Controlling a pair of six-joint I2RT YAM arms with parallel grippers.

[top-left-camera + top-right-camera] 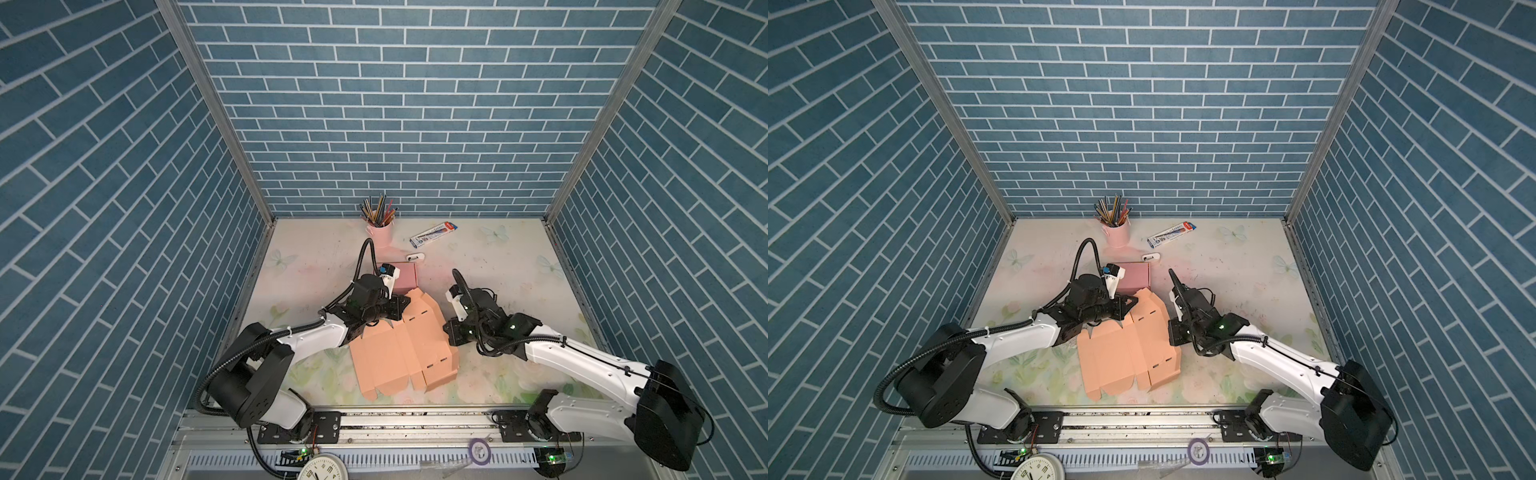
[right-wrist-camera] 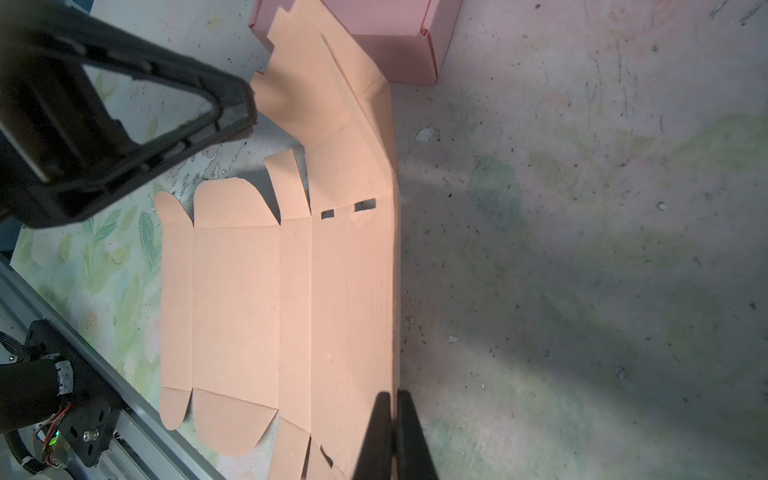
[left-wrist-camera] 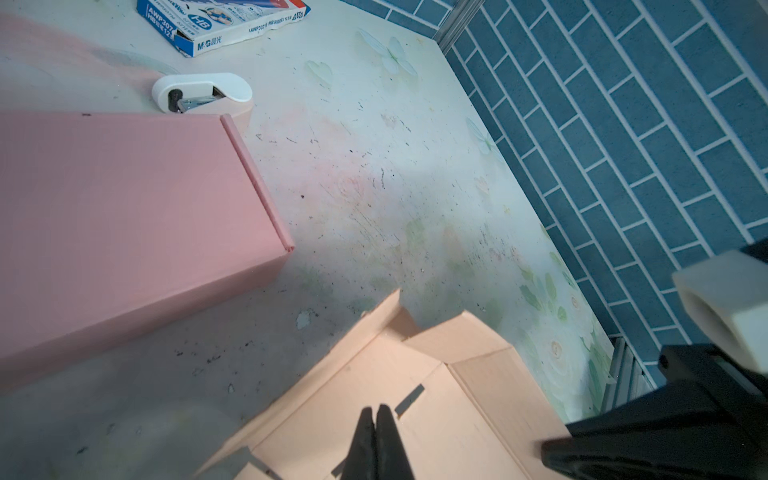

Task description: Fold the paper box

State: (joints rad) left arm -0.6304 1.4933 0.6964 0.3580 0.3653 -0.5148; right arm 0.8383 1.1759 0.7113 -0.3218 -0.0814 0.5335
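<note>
While both jaws stand closed | paper box (image 1: 399, 353) edge seemingly pinched

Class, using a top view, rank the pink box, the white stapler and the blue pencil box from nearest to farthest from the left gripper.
1. pink box: just behind the left gripper.
2. white stapler: farther back, beyond the pink box.
3. blue pencil box: farthest, back and to the right.
</note>
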